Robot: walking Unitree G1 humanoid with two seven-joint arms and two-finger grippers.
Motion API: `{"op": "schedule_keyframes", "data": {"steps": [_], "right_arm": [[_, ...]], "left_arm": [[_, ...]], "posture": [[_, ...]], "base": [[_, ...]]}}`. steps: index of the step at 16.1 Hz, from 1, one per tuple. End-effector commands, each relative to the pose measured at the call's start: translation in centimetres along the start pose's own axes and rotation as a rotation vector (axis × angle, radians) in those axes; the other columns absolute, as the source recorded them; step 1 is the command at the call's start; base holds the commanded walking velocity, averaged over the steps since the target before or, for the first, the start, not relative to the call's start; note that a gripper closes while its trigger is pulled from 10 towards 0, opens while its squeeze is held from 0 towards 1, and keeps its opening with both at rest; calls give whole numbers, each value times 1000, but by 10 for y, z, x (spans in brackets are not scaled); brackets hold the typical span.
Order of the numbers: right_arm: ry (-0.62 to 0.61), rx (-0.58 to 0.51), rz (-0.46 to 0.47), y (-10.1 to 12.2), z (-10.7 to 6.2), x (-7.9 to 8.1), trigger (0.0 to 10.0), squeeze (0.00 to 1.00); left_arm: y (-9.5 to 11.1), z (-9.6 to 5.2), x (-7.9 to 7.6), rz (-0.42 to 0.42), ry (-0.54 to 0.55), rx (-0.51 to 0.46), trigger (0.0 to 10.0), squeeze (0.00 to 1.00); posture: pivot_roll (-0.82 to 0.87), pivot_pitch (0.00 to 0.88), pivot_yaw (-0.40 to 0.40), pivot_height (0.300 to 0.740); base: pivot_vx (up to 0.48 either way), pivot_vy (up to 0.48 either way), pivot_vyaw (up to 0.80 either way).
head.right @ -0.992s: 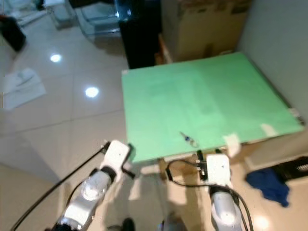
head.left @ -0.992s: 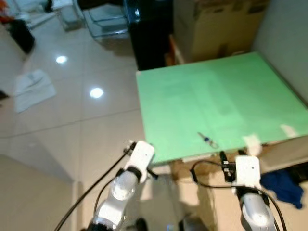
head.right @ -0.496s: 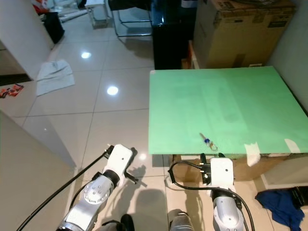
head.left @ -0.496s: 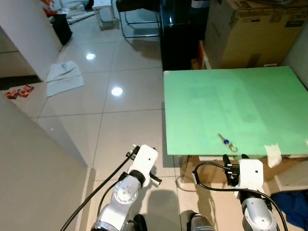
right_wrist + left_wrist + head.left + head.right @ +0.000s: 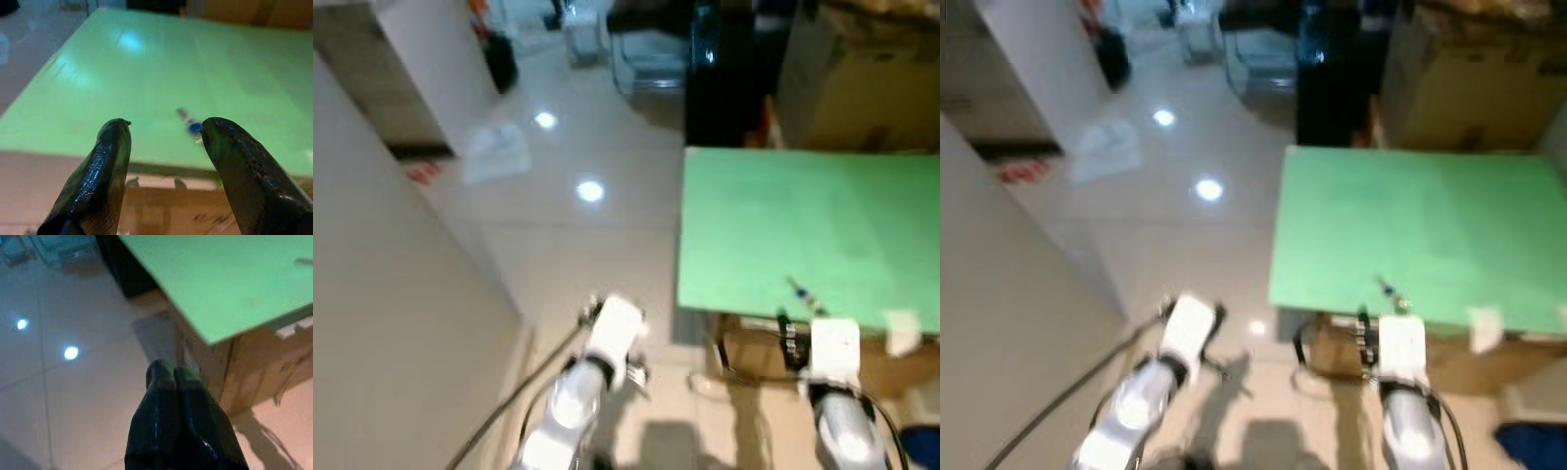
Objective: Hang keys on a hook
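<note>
- Green counter (image 5: 803,225) stands ahead to our right on pale floor tiles (image 5: 578,245).
- Our right end effector (image 5: 164,134) sits just short of the counter's near edge, fingers spread apart and empty.
- Our left end effector (image 5: 168,374) hangs over the floor, fingers pressed together.
- Keys (image 5: 190,125), with a blue tag, lie near the counter's front edge.

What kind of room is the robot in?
Probably a room in someone's home, maybe being used for storage. There is a shiny tiled floor, a green table with keys on it, and a big cardboard box behind.
</note>
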State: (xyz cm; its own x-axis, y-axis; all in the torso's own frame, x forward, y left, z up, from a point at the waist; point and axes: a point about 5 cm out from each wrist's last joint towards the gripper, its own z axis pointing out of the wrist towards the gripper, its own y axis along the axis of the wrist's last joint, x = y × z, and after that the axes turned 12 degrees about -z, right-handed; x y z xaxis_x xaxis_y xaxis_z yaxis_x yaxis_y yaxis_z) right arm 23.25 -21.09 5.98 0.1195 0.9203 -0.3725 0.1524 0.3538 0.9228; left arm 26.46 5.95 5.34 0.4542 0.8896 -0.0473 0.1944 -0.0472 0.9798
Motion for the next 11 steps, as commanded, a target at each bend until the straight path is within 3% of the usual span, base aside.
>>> {"op": "schedule_keyframes", "data": {"steps": [1, 4, 9, 11], "right_arm": [[18, 40, 17, -8, -6, 5, 10000, 0], [14, 28, 47, -2, 1, 7, 10000, 0], [-45, 58, 39, -7, 1, 1, 10000, 0], [-49, 66, 39, -9, 1, -2, 10000, 0]], "left_arm": [[4, 1, 5, 8, 13, -8, 10000, 0], [5, -1, -5, 24, -42, -21, 10000, 0], [8, -5, -9, 15, -76, -39, 10000, 0], [6, -7, -13, 19, -95, -32, 10000, 0]], "posture": [[-284, 263, 81, 740], [-281, 265, 78, 740], [-275, 266, 76, 740], [-274, 269, 73, 740]], "base": [[480, 0, 0], [480, 0, 0], [0, 0, 0], [0, -469, 0]]}}
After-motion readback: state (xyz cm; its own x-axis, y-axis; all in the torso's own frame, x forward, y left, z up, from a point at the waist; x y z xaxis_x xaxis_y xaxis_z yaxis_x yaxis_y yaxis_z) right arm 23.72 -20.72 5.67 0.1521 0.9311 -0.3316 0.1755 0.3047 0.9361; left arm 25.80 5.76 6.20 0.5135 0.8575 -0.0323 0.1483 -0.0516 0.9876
